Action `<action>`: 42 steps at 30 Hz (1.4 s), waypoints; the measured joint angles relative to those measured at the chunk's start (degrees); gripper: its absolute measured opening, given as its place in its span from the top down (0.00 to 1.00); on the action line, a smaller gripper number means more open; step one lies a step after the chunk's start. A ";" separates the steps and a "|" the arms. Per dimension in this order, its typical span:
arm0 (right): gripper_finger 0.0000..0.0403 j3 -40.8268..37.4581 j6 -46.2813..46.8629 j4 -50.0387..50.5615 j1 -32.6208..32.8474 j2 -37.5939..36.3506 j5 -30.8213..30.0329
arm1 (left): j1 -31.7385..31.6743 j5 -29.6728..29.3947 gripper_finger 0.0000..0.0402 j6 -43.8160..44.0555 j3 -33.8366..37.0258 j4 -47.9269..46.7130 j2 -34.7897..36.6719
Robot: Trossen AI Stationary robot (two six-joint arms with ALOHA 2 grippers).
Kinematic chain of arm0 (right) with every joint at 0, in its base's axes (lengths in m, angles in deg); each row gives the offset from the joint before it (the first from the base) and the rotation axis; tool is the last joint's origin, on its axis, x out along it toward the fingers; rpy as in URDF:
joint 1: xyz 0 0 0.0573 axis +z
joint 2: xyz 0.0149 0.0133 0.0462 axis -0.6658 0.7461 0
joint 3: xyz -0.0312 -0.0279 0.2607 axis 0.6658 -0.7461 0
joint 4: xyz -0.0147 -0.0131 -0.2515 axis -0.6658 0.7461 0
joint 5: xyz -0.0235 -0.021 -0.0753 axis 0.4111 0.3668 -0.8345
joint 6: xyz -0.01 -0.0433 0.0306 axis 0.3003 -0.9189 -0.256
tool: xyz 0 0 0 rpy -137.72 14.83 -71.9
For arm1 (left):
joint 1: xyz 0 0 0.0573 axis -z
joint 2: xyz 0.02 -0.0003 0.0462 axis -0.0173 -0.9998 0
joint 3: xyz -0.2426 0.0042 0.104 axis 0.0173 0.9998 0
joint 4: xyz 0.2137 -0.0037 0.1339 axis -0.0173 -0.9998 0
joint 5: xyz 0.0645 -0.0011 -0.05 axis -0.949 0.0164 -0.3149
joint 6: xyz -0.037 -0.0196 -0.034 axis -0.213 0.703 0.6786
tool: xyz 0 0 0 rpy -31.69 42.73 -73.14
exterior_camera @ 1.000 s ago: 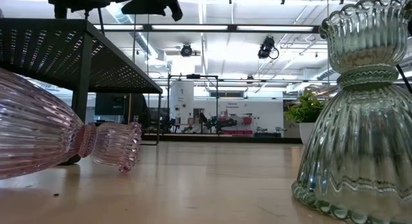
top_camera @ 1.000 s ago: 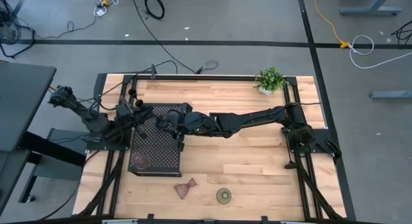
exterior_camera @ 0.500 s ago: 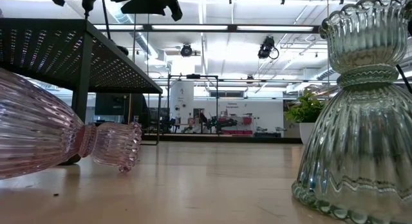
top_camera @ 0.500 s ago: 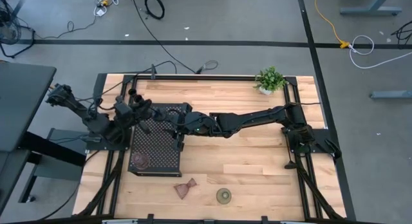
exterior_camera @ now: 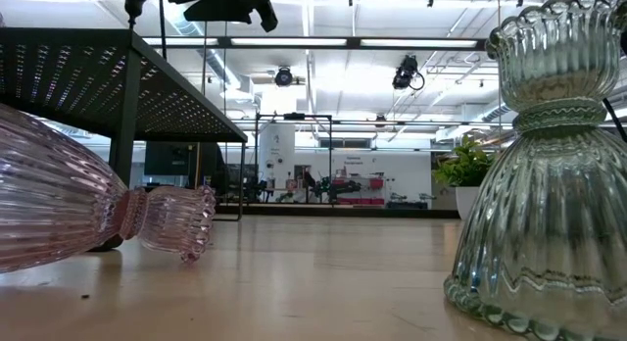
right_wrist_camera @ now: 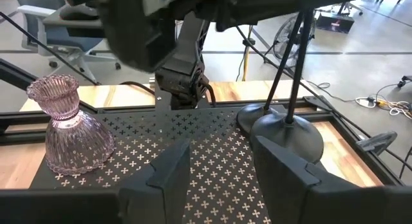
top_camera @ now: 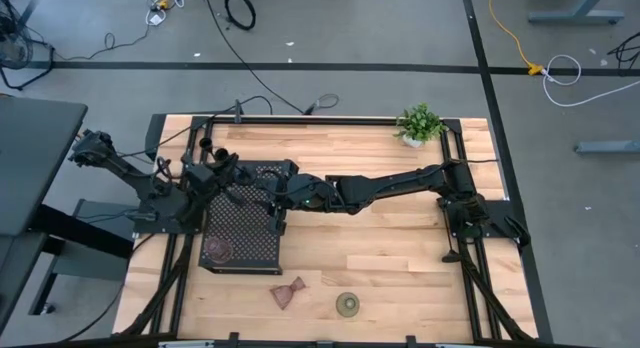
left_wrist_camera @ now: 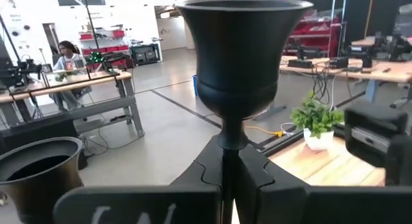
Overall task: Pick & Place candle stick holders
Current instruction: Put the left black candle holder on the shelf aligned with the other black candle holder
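Observation:
My left gripper (top_camera: 215,171) is shut on a tall black candlestick holder (left_wrist_camera: 241,50) over the far left corner of the black perforated tray (top_camera: 245,233). A second black cup (left_wrist_camera: 35,176) stands close beside it. Two black round bases (right_wrist_camera: 286,137) with stems stand on the tray. My right gripper (top_camera: 272,210) is open and empty above the tray's middle (right_wrist_camera: 222,166). A pinkish-brown squat holder (right_wrist_camera: 67,127) stands upright on the tray's near left part. A pink holder (top_camera: 288,293) lies on its side on the table, and an olive-green one (top_camera: 347,305) stands upright near it. My left gripper pinches the black holder's thin stem (left_wrist_camera: 228,156) between its two fingers, just below the cup. The fingers come level from the table's left and lie across the stem. The holder is upright, cup above the fingers. Its base is hidden, so whether it stands on the tray cannot be told.
A small green potted plant (top_camera: 419,123) stands at the table's far right. The tray rests on thin legs (exterior_camera: 122,135) above the wood. The pink holder (exterior_camera: 98,214) and the green one (exterior_camera: 539,184) sit near the table's near edge. People sit at desks beyond the table (left_wrist_camera: 64,56).
My left gripper has shifted a little toward the table's far edge with the black holder, which stays upright. A thin black stem has come into the low view above the tray's top.

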 joint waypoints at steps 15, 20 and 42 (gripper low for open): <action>0.58 0.00 -0.40 0.17 0.12 0.02 -0.11 | -4.67 4.71 0.97 14.37 0.04 -12.04 0.08; 0.58 0.00 -0.50 0.20 0.12 0.04 -0.07 | -7.60 8.36 0.97 19.99 0.06 -17.11 0.08; 0.58 0.00 -1.25 0.58 0.12 0.07 -0.04 | -15.65 17.64 0.97 27.11 0.07 -24.54 0.13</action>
